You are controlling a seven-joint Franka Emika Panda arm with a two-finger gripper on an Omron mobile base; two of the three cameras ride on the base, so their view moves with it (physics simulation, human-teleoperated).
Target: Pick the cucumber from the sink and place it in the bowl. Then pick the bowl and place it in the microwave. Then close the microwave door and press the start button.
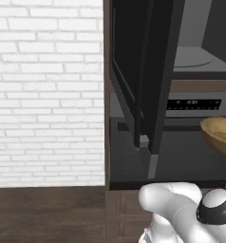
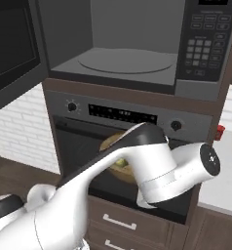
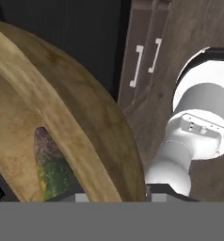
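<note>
one cucumber inside bowl

The white arm is reaching across the lower oven front, partly hiding the bowl and the cucumber lying in it, while the microwave is standing open above them.

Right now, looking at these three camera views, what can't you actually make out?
- Gripper: its grip on the bowl is cut off by the hand view's bottom edge; open or shut, I cannot tell.
- Bowl, right base view: mostly behind the arm.
- Cucumber: lower end cut off, hand view.
- Microwave keypad: labels too small.
- Microwave door: top cropped, left base view.
</note>
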